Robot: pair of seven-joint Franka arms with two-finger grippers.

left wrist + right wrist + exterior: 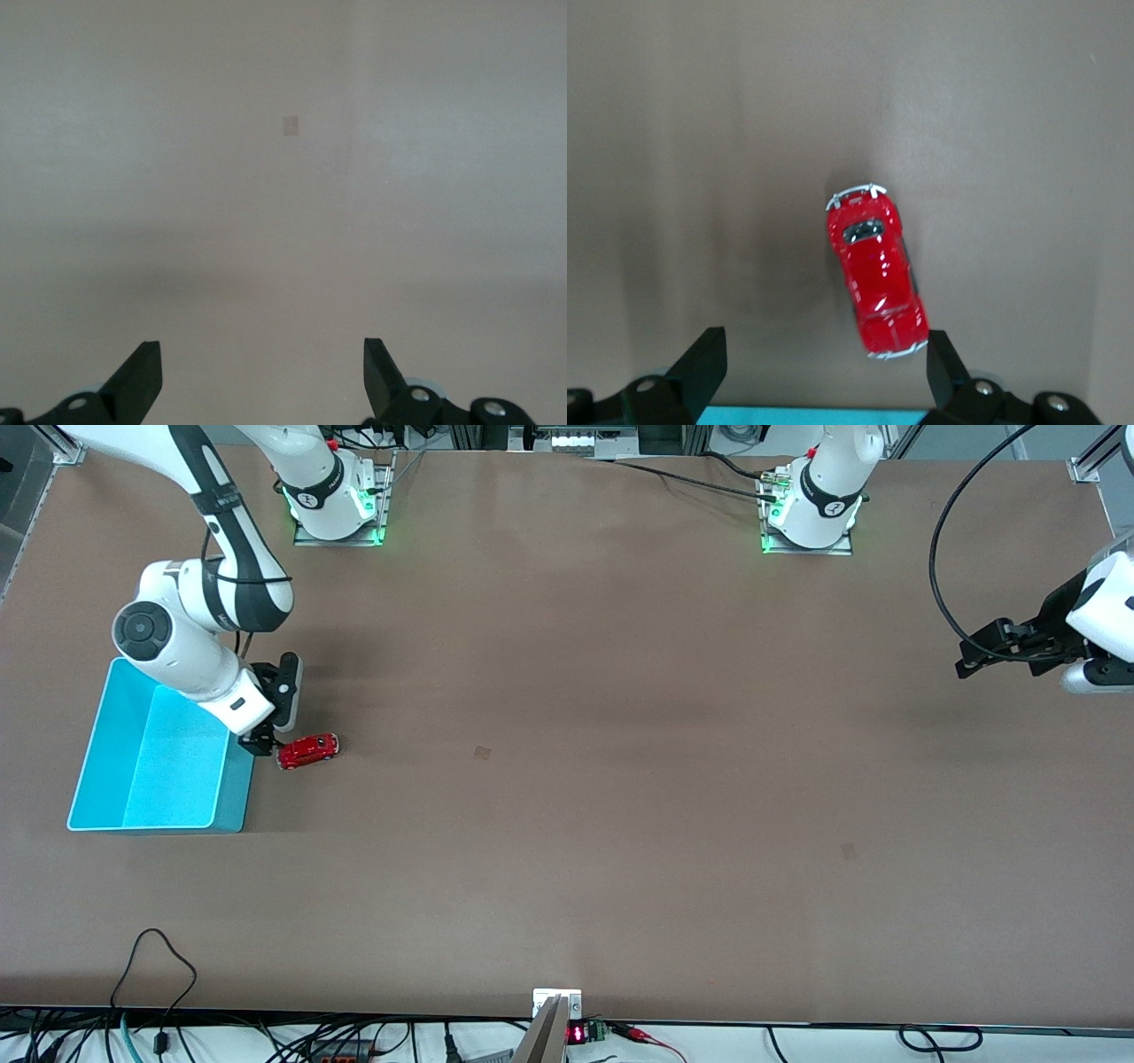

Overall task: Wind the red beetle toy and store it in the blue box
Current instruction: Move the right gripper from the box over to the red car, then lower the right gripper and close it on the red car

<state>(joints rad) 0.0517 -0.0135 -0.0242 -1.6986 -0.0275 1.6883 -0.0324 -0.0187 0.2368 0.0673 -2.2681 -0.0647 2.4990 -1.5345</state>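
The red beetle toy [307,750] stands on its wheels on the brown table, just beside the blue box [232,790] on the side toward the left arm's end. My right gripper [266,742] hangs low and open over the strip of table between box and car. In the right wrist view the car [875,279] lies mostly ahead of the open gripper [824,367], its bumper end close to one fingertip [939,359], and the box rim [806,416] shows under the hand. My left gripper [970,662] waits open and empty over the table at its own end [261,372].
The blue box shows nothing inside. Small darker patches mark the table near the middle [482,753] and nearer the front camera [849,851]; one shows in the left wrist view [291,126]. Cables run along the table edge nearest the front camera.
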